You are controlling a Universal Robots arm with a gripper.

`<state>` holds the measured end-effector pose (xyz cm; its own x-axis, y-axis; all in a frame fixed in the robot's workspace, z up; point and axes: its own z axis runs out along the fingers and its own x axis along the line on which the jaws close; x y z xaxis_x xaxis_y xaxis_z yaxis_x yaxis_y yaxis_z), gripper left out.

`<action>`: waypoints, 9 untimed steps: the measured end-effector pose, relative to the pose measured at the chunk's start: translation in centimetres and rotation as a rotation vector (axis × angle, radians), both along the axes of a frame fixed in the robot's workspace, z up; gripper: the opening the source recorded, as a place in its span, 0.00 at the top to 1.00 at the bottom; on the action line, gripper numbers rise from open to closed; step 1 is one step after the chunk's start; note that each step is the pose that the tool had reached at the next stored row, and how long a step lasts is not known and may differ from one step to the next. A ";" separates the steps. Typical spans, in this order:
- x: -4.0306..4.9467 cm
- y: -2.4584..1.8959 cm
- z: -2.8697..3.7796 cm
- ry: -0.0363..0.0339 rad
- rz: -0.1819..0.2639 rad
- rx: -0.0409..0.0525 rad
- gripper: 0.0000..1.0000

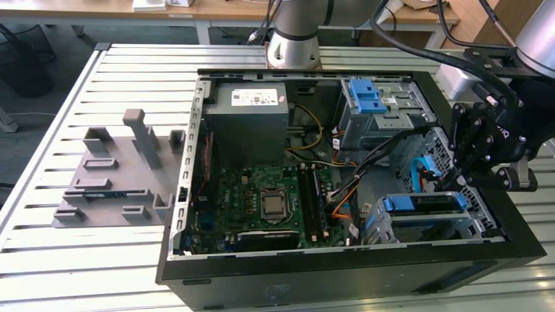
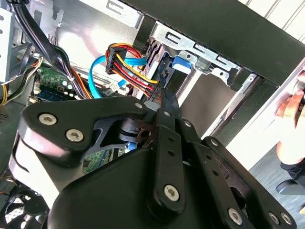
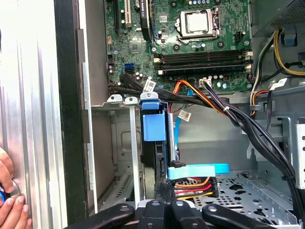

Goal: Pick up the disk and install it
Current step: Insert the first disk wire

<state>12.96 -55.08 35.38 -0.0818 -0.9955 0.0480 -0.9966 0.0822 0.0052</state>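
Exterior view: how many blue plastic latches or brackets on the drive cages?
2. One latch atop the cage at the case's far end; one bracket in the bay nearer the camera, beside the gripper. A blue edge below it may be a third.

Slatted metal table (image 1: 52,273); perhaps wooden desks (image 1: 225,9) behind.

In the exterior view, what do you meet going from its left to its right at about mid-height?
Grey plastic fixture on the slatted table → motherboard inside the open computer case → disk in its blue bracket, seated in the drive bay → gripper above the case's right side.
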 end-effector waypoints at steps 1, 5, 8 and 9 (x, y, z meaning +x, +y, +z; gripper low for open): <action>0.00 0.00 0.00 0.0000 0.000 0.0000 0.89; 0.00 0.00 0.01 0.0000 0.000 -0.0001 0.89; 0.00 0.00 0.02 0.0000 0.000 -0.0001 0.89; 0.00 0.00 0.02 0.0000 0.000 0.0000 0.89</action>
